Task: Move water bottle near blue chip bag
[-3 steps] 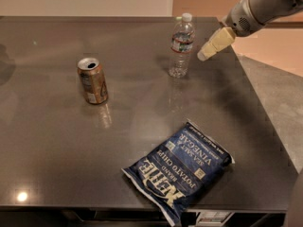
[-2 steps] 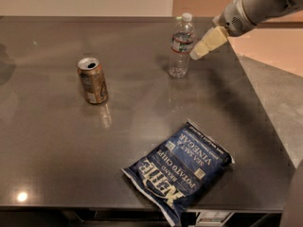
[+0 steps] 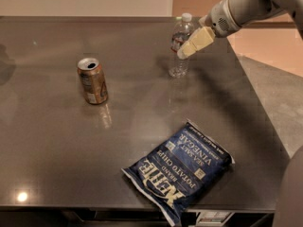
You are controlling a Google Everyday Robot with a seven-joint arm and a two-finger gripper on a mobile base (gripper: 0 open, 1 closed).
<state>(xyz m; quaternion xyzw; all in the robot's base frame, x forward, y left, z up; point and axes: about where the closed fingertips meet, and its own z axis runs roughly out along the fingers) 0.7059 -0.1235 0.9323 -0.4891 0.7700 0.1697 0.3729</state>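
None of the moving is done yet, I am judging: the water bottle (image 3: 179, 66) is standing upright on the tabletop (image 3: 142, 112), well apart from the blue chip bag (image 3: 182, 169), beyond its far edge. My tool (image 3: 185, 51) is hovering out there too, at the bottle's label. I cannot tell how wide it is. Gripping and carrying are remaining.

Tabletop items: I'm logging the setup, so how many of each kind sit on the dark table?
Clear plastic water bottle: 1
Brown-orange soda can: 1
Flat navy blue chip bag: 1
Total: 3
The gripper is at the bottle's upper part, reaching in from its right.
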